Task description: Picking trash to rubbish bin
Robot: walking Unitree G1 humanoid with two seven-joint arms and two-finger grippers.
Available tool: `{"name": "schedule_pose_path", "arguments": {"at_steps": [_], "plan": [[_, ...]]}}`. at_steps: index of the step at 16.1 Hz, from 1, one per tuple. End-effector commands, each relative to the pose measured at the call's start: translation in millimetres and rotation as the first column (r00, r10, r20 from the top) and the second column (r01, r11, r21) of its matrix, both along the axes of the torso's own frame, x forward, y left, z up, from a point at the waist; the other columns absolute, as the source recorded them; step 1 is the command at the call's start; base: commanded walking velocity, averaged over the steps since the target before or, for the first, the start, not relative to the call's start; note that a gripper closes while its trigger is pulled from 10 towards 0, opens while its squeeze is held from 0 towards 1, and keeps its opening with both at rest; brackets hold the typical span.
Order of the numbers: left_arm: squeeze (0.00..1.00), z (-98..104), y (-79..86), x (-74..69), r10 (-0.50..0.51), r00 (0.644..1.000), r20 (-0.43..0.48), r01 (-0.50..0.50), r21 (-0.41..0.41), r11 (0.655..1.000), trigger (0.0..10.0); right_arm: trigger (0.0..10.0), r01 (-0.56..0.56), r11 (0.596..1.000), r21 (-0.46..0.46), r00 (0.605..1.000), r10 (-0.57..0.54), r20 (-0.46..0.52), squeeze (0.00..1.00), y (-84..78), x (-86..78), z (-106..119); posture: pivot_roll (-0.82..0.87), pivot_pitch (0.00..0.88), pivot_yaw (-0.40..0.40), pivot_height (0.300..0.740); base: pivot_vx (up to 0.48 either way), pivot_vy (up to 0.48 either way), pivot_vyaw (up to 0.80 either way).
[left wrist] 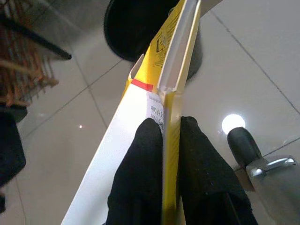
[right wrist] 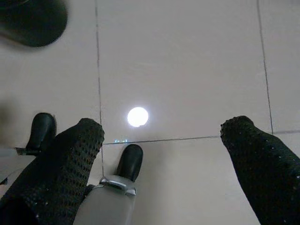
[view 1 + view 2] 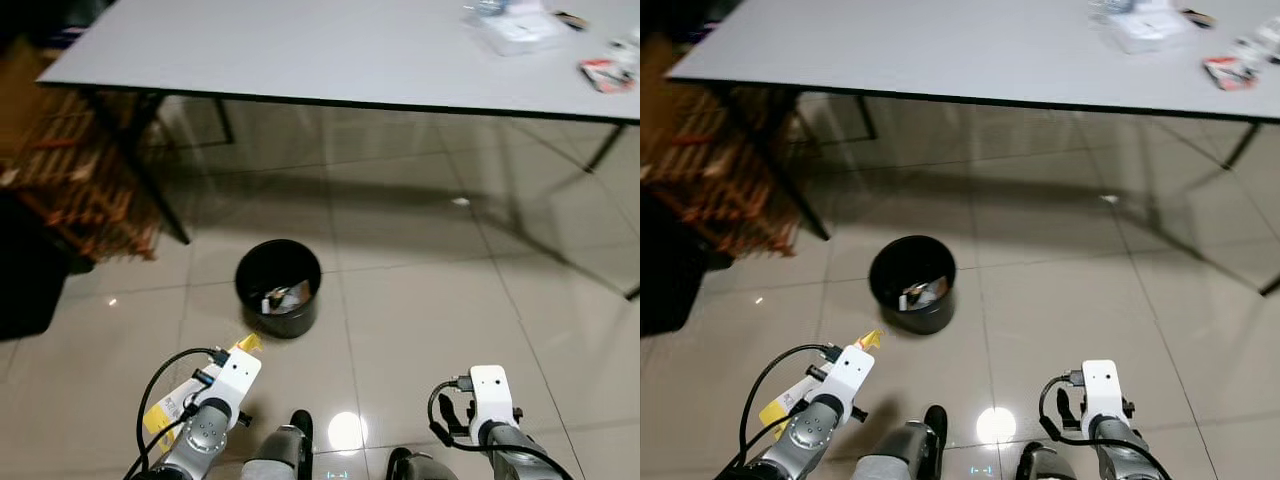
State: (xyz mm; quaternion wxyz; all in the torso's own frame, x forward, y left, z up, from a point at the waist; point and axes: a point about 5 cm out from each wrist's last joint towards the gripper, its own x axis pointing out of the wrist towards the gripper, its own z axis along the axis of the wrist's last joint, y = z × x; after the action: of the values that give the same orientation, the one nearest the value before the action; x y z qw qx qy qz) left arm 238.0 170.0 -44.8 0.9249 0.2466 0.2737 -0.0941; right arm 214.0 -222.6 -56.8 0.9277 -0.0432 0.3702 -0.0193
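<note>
Here the left tool (image 1: pixel 164 136) is clamped tight on a flat yellow and white carton (image 1: pixel 159 93), its two black fingers (image 1: pixel 140 168) pressing the carton's thin edge between them. The carton points toward the black rubbish bin (image 3: pixel 278 287), which stands on the tiled floor (image 3: pixel 430 300) just beyond the left arm, near the left front leg of the grey bench (image 3: pixel 300 50). Some crumpled scraps (image 3: pixel 285 298) already lie inside the bin, though they are too small to identify. The right tool (image 2: pixel 161 154) hangs low on the right with its fingers spread wide over the floor, gripping nothing. On the far right of the bench lie a clear plastic container (image 3: pixel 515 28) and a red and white wrapper (image 3: pixel 604 72).
</note>
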Motion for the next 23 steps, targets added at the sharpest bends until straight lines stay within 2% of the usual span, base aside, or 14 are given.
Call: {"name": "schedule_pose_path", "arguments": {"at_steps": [1, 13, 16, 23], "plan": [[0.00, -5.1, 4.6, -7.6, 0.012, 1.000, -0.021, -0.012, 0.016, 1.000, 10.0, 10.0, -0.002, 1.000, 0.006, 0.999, 0.002, -0.033, 0.00, 1.8, -9.2, -6.2, 0.05, 0.216, 0.067, 0.740, 0.000, 0.000, 0.80], [0.00, -5.1, 6.4, -7.3, 0.018, 1.000, -0.025, -0.017, 0.023, 1.000, 10.0, 10.0, 0.006, 1.000, 0.021, 1.000, -0.005, -0.017, 0.00, 1.8, -7.8, -5.0, 0.06, 0.234, 0.064, 0.740, 0.000, 0.000, 0.80], [0.00, -5.1, 5.6, -7.9, 0.031, 0.999, -0.019, -0.032, -0.007, 0.999, 10.0, 10.0, 0.036, 0.999, 0.035, 0.999, -0.036, -0.001, 0.00, 0.3, -5.7, -3.4, 0.06, 0.236, 0.065, 0.740, 0.000, 0.000, 0.00], [0.00, -5.3, 5.5, -8.6, 0.039, 0.999, -0.017, -0.039, -0.018, 0.999, 10.0, 10.0, 0.036, 0.999, 0.039, 0.999, -0.036, -0.009, 0.00, 0.8, -7.2, -4.5, 0.06, 0.238, 0.065, 0.740, 0.000, 0.000, 0.00]]}}
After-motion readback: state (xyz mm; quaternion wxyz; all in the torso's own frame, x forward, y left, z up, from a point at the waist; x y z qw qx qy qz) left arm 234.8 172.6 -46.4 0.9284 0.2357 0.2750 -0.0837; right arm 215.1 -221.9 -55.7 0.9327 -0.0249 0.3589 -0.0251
